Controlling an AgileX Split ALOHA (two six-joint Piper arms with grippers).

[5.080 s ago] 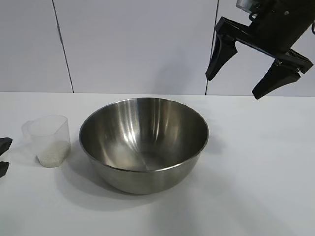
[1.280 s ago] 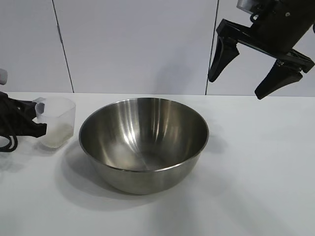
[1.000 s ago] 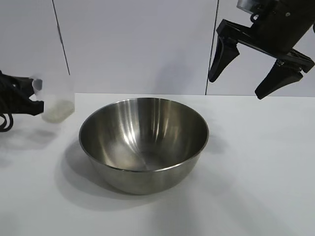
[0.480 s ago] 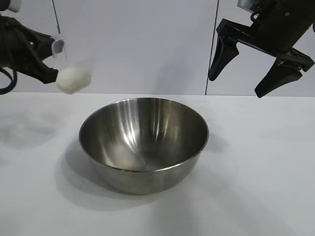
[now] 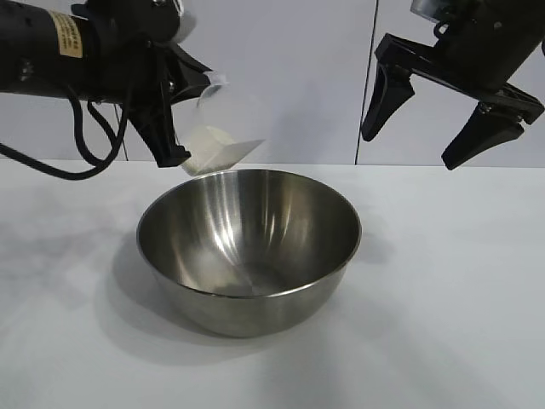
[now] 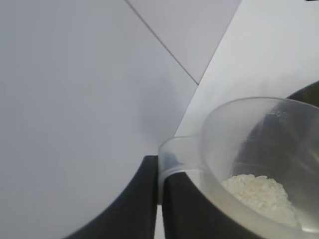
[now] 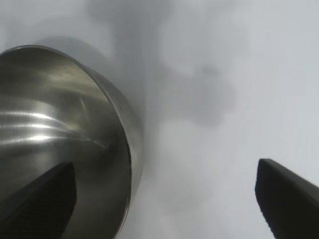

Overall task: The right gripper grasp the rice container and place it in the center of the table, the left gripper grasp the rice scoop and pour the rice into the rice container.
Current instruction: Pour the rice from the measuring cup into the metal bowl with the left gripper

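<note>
The rice container [image 5: 249, 247], a shiny steel bowl, stands on the white table [image 5: 443, 290] near the middle; its wall also shows in the right wrist view [image 7: 60, 129]. My left gripper [image 5: 174, 111] is shut on the handle of the rice scoop [image 5: 217, 141], held tilted just above the bowl's far left rim. The rice [image 5: 223, 150] lies against the scoop's lowered side. In the left wrist view the scoop [image 6: 254, 164] holds rice [image 6: 259, 194], and my left gripper [image 6: 160, 199] pinches its handle. My right gripper [image 5: 447, 128] hangs open and empty above the bowl's right side, and its own view [image 7: 164, 199] shows it open too.
A white panelled wall [image 5: 281, 77] stands behind the table. Bare tabletop lies left and right of the bowl.
My left gripper has carried the scoop up from the table at the left, rightwards to above the bowl's rim, and tilted it. The right gripper has not moved.
</note>
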